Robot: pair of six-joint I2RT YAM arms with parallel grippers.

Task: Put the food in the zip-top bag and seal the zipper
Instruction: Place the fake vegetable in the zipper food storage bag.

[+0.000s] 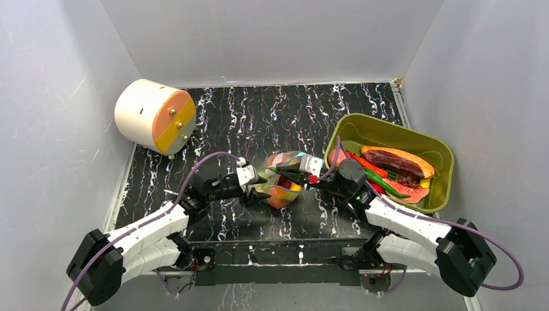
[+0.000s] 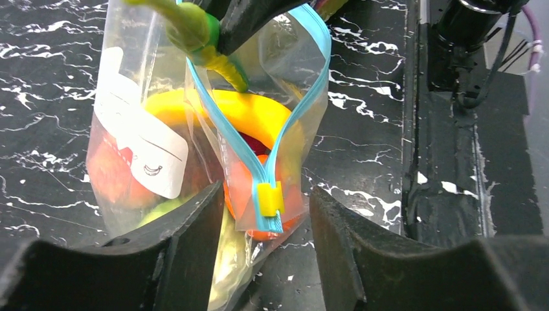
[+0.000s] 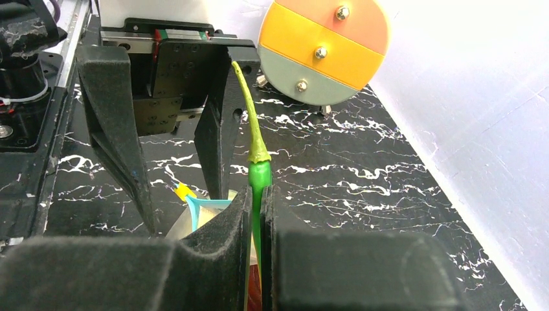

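Right gripper (image 3: pixel 257 214) is pinching a green pepper (image 3: pixel 258 173) at its neck, stem up, above the bag (image 2: pixel 116 97) standing mid-table (image 1: pixel 259 110). Left gripper (image 2: pixel 267 191) is straddling the zipper (image 2: pixel 304 97) end, fingers spread, one brushing the film. Film is looking thin, slick and floppy, so probably best held by the stiffer strip. Glossy marbled top, grey walls crowding in, bin (image 1: pixel 440 152) sitting right.

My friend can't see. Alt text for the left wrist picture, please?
A clear crinkly zip-top bag stands open with a yellow toy banana inside, and the right gripper holds a green toy pepper at its mouth. The open left gripper flanks its blue zipper.
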